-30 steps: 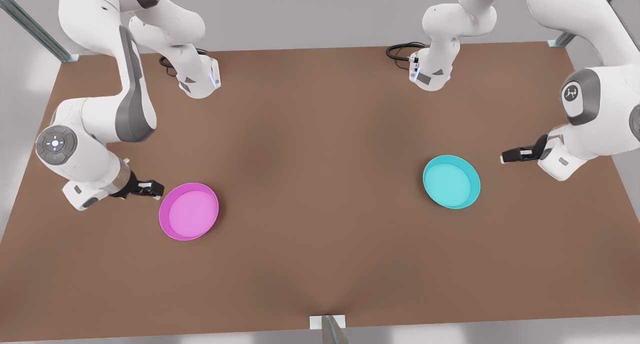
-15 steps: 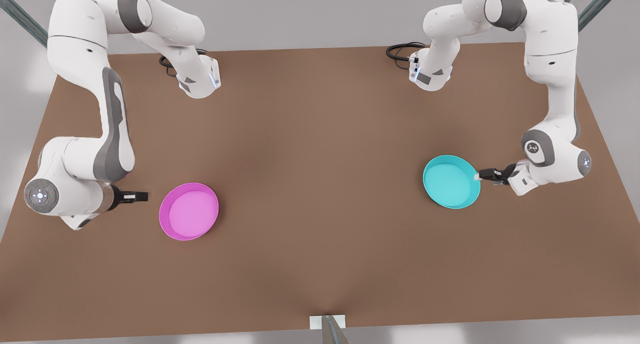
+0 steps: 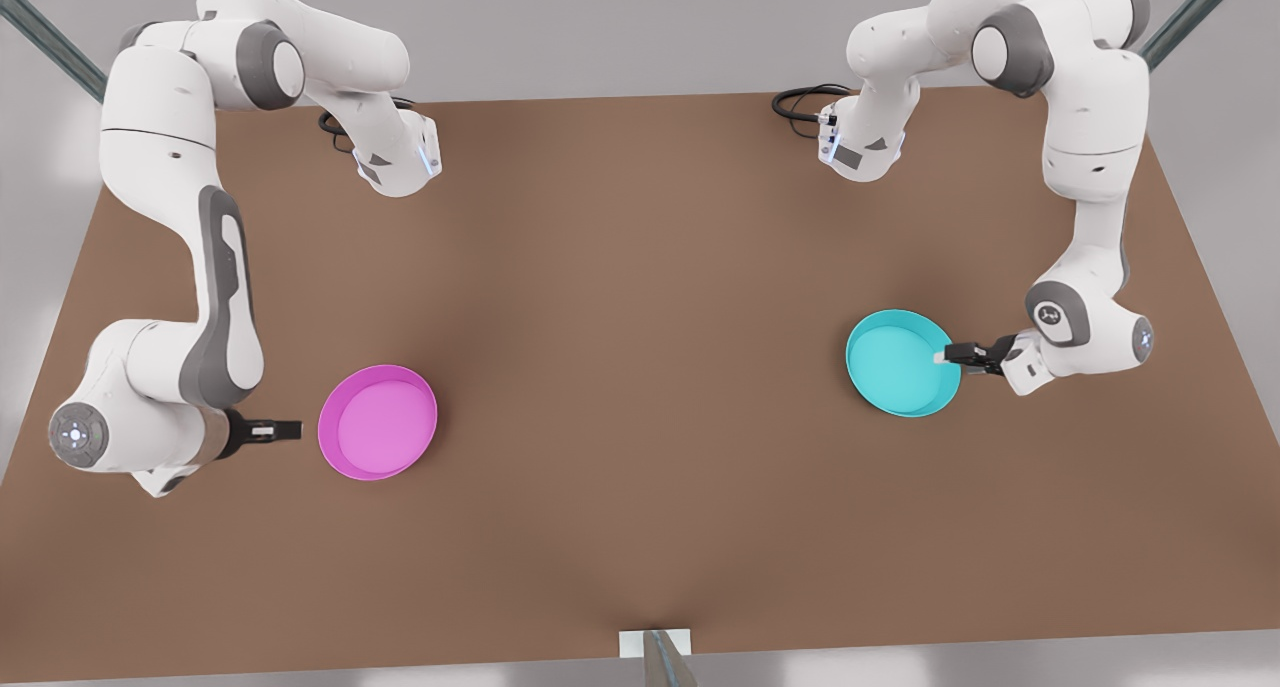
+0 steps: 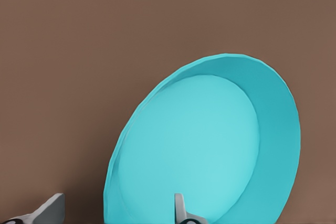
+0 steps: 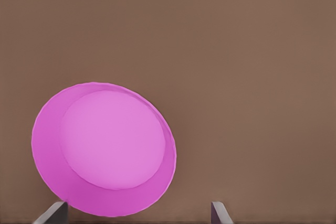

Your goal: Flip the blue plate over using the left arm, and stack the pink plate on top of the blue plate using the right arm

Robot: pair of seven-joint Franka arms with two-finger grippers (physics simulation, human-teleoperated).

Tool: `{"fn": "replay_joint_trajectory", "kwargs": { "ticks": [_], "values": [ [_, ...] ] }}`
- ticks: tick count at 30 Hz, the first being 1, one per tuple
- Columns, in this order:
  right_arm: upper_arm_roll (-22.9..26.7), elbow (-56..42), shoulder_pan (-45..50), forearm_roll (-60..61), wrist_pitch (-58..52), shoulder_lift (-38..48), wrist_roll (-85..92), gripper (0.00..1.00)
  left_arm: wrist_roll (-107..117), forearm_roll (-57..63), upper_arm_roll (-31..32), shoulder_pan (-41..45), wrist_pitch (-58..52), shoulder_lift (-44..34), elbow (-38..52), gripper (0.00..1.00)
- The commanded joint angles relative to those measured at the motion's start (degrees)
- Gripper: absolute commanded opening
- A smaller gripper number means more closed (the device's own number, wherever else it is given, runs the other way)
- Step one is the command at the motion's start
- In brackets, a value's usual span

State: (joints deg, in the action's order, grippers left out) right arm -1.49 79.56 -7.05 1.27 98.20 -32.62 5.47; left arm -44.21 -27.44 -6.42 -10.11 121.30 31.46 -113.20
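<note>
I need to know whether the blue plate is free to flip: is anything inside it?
The blue plate holds nothing; the open left gripper straddles its rim, one fingertip over the inside. What lies beneath the plate is hidden.

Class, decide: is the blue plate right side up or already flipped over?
Right side up: the blue plate shows its hollow inside and raised rim, lying on the table.
</note>
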Motion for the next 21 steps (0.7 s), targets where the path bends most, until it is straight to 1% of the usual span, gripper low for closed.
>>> {"fn": "replay_joint_trajectory", "kwargs": {
  "ticks": [1, 2, 4, 5, 7, 12, 15, 16, 19, 21],
  "values": [
    [0.0, -0.02, 0.11, -0.04, -0.03, 0.02, -0.11, 1.0, 0.0, -0.07, 0.0, 0.0, -0.01, 0.01, 0.09, 1.0],
    [-0.09, -0.02, 0.2, -0.04, -0.03, 0.02, -0.2, 1.0, 0.09, -0.07, 0.09, 0.0, -0.01, 0.01, 0.09, 0.97],
    [0.0, -0.02, 0.81, -0.13, -0.03, -0.07, -0.2, 1.0, 0.88, -0.07, 0.09, 0.09, -0.01, 0.01, 0.09, 0.8],
    [0.0, 0.07, 0.46, -0.13, 0.06, -0.07, -0.2, 1.0, 1.05, -0.07, 0.09, 0.09, -0.01, 0.01, 0.09, 0.74],
    [0.0, 0.07, 0.81, -0.31, 0.15, -0.07, -0.2, 1.0, 1.93, -0.07, 0.09, 0.18, -0.01, 0.01, 0.09, 0.7],
    [0.0, -0.11, 0.64, -1.54, -0.82, 0.19, 0.33, 1.0, 2.99, -0.77, 0.09, 0.18, -0.01, 0.89, 0.09, 0.68],
    [0.0, -0.02, 1.08, -1.54, -0.91, 0.37, -0.11, 1.0, 2.99, -0.86, 0.09, 0.26, -0.01, 0.98, 0.09, 0.62],
    [0.0, -0.02, 1.16, -1.54, -1.52, 0.37, -0.2, 1.0, 2.99, -0.86, 0.09, 0.26, -0.01, 0.98, 0.09, 0.62],
    [0.0, -0.2, 1.16, -1.54, -1.7, 0.37, -0.2, 1.0, 2.99, -0.86, 0.09, 0.26, -0.1, 0.98, 0.09, 0.53],
    [0.0, -0.2, 1.16, -1.45, -1.7, 0.37, -0.2, 1.0, 2.99, -0.86, 0.09, 0.26, -0.27, 0.98, 0.09, 0.5]
  ]
}}
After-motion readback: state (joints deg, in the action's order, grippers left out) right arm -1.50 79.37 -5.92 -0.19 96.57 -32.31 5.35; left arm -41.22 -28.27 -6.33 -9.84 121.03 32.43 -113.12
